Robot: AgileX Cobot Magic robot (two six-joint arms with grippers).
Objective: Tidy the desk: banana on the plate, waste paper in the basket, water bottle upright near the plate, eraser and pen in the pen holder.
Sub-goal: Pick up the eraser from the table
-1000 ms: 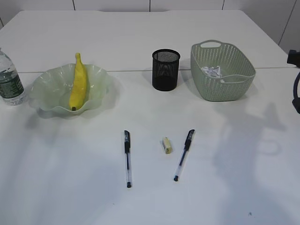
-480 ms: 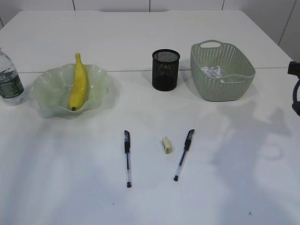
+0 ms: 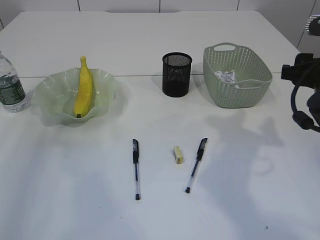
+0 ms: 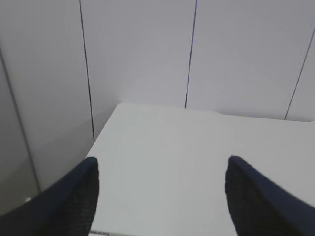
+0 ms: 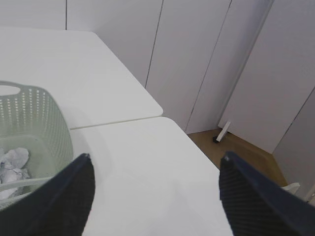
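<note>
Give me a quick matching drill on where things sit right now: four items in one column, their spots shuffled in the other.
1. banana
2. waste paper
3. eraser
4. water bottle

A. on the desk between two pens
B. upright, left of the plate
C. in the basket
D. on the plate

Pairs: 1-D, 2-C, 3-A, 4-B

Slanted overview — wrist views outward

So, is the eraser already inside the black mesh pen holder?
No, the eraser lies on the white desk between two pens, well in front of the pen holder.
</note>
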